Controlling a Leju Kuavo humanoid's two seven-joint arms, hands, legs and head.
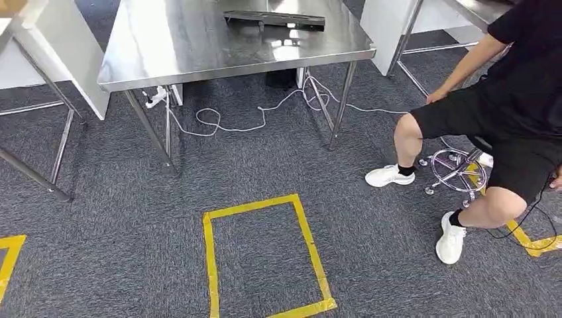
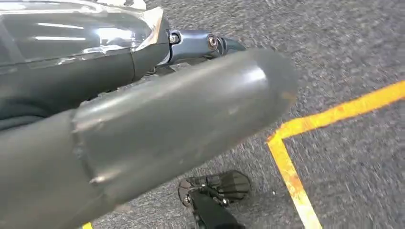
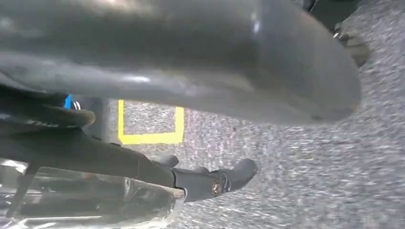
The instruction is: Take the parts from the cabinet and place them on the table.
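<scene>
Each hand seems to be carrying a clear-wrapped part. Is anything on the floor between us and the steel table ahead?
Nothing visible blocks the way: carpet and a yellow taped rectangle lie before the steel table. A seated person is off to the right, white cables lie under the table, and a dark part lies on it.

**Head view: steel table, floor markings, seated person**

Shiny stainless steel table (image 1: 199,46) fills upper centre; flat black elongated part (image 1: 274,19) lies on its top near the upper edge. White cable (image 1: 265,109) loops on the grey carpet under it. Yellow tape rectangle (image 1: 265,258) at lower centre. Person in black clothes and white sneakers (image 1: 510,112) sits at right on a chrome-based stool (image 1: 457,172).
</scene>
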